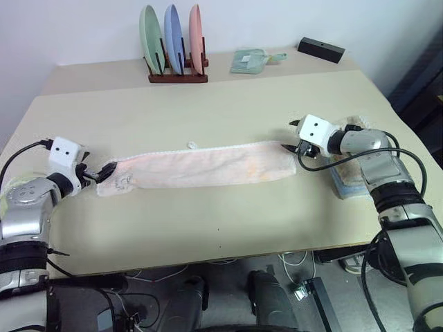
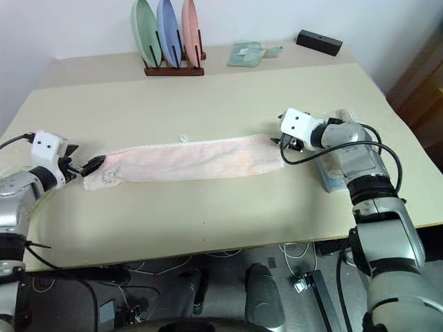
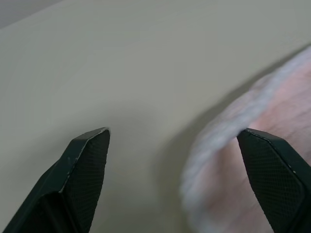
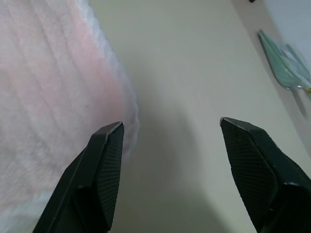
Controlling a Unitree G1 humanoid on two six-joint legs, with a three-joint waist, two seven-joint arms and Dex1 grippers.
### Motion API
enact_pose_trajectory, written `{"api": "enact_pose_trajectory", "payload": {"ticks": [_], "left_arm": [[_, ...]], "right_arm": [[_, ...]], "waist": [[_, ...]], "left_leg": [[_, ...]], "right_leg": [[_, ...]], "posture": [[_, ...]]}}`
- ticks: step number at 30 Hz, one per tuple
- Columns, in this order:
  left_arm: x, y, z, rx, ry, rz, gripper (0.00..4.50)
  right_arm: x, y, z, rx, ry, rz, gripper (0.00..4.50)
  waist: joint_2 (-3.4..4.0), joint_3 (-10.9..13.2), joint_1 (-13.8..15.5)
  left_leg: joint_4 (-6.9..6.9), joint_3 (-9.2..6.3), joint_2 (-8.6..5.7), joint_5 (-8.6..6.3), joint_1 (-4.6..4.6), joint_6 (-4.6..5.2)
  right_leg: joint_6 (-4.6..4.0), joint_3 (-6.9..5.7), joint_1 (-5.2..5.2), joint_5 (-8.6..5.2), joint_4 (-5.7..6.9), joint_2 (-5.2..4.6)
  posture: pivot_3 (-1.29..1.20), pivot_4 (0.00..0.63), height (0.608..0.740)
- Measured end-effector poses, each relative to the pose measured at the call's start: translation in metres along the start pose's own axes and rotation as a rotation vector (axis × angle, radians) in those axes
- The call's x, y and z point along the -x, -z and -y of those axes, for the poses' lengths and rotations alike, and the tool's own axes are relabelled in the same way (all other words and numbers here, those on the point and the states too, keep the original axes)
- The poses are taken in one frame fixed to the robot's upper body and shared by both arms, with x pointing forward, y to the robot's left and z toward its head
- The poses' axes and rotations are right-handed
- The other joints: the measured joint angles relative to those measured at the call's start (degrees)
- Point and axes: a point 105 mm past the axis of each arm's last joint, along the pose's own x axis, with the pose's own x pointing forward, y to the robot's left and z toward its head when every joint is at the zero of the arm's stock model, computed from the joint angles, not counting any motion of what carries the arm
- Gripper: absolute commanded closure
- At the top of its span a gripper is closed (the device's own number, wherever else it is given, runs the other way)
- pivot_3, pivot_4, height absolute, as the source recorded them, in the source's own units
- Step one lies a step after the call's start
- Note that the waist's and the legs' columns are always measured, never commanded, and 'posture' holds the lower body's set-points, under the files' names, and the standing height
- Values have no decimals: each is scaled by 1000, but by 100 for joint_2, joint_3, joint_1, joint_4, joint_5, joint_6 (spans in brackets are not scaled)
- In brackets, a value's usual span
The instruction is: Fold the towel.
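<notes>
The pale pink towel (image 1: 201, 167) lies flat on the table as a long narrow strip running left to right, with a small dark drawing near its left end. My left gripper (image 1: 102, 173) is at that left end; its jaws stand open in the left wrist view, with the towel's edge (image 3: 228, 160) lying loose beside one finger. My right gripper (image 1: 289, 136) hovers at the towel's right end, also open, with the cloth (image 4: 48, 97) beside one finger and bare table between the fingers. Neither gripper holds anything.
A wooden rack of three plates (image 1: 173, 41) stands at the back of the table (image 1: 208, 228). A light green dustpan (image 1: 250, 61) and a black box (image 1: 320, 49) lie at the back right. Folded cloths (image 1: 349, 181) sit under my right forearm near the right edge.
</notes>
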Motion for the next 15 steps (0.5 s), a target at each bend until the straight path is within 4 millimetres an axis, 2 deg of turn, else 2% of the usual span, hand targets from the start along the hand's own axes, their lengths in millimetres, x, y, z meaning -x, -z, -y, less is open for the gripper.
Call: {"api": "enact_pose_trajectory", "payload": {"ticks": [3, 4, 7, 9, 12, 15], "left_arm": [[6, -1, -15, 16, -95, 13, 180], [8, -2, -20, 19, -121, 19, 180], [11, -8, -20, -1, -133, 41, 180], [13, -22, -4, -46, -69, 102, 180], [12, -42, 32, -126, 64, 176, 180], [11, -42, 57, -189, 146, 169, 180]], "right_arm": [[16, -9, 0, -121, 23, 45, 436], [22, -11, -1, -159, 17, 59, 22], [36, -23, -11, -325, -5, 117, 22], [48, -33, -32, -475, -59, 160, 22], [56, -42, -63, -706, -124, 191, 22], [60, -46, -84, -889, -138, 183, 22]], "waist": [[0, 0, 19], [0, 0, 23], [-2, -2, 32], [-3, -3, 68], [-3, -4, 154], [0, -6, 167]], "left_leg": [[0, -5, 2, 0, -1, 0], [0, -3, 2, -1, -1, 1], [3, -6, 2, -2, -1, 3], [3, -15, 4, -4, -1, 5], [10, -12, 4, -5, 1, 7], [9, -7, 4, -5, 4, 7]], "right_leg": [[0, -1, 2, 0, -1, 0], [0, 0, 2, 0, -2, -2], [1, -1, 6, 0, -4, -4], [1, 1, 8, 0, -6, -6], [2, 6, 11, 1, -6, -7], [1, 8, 11, 2, -6, -7]], "posture": [[0, 150, 738], [0, 150, 738], [0, 150, 738], [0, 150, 738], [0, 150, 738], [0, 150, 738]]}}
